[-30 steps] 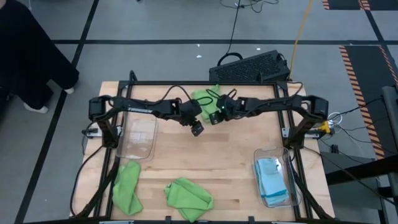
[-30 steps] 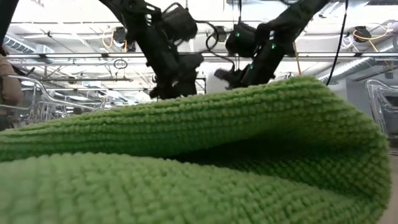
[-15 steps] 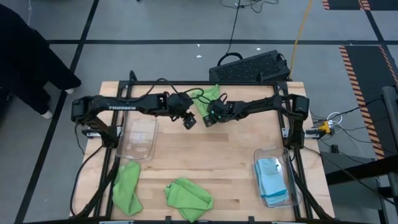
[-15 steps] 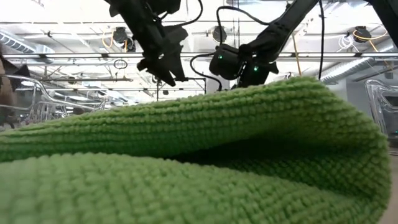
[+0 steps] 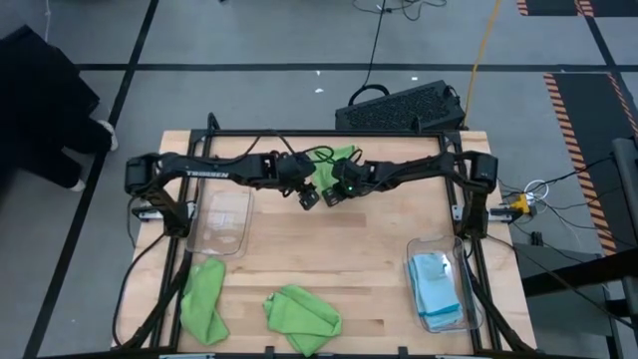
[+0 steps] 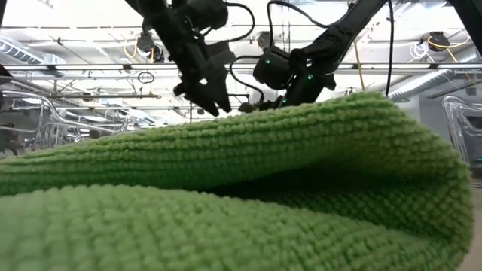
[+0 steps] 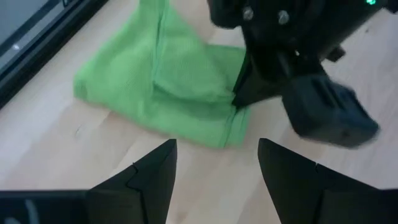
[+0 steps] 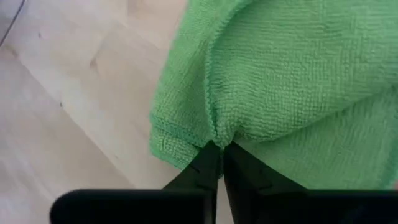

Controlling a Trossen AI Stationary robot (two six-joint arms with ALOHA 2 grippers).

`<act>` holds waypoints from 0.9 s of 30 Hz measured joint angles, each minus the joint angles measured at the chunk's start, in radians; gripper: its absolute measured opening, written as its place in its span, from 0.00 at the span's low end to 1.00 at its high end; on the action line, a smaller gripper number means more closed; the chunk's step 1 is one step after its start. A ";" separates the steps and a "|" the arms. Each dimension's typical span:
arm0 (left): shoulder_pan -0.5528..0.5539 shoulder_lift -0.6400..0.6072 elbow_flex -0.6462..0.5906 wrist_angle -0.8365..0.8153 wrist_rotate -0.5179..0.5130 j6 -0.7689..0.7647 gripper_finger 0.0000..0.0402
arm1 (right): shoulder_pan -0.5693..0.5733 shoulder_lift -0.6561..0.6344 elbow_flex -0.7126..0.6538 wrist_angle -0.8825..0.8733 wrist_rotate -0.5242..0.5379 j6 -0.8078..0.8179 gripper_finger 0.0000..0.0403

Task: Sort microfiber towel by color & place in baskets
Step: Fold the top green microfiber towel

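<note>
Pinching green towel [image 8: 280,81] edge, right tool [image 8: 217,152] pressed together, left tool [image 7: 214,165] spread beside it

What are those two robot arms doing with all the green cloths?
They are sorting towels by colour. The right gripper has just pinched shut on the edge of a green towel at the far side of the table. The left gripper hangs open right beside it, holding nothing. Two more green towels lie at the near edge. The clear basket on the right already holds blue towels; the one on the left looks empty.
</note>
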 joint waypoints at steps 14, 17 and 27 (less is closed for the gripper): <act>-0.049 0.008 -0.106 0.259 0.082 0.074 0.57 | -0.006 -0.137 -0.001 -0.062 0.005 -0.079 0.02; -0.047 0.008 -0.185 0.406 0.069 0.052 0.57 | -0.007 -0.143 -0.002 -0.074 0.005 -0.079 0.01; -0.046 0.009 -0.350 0.626 -0.069 0.188 0.57 | -0.007 -0.166 -0.002 -0.065 0.000 -0.074 0.01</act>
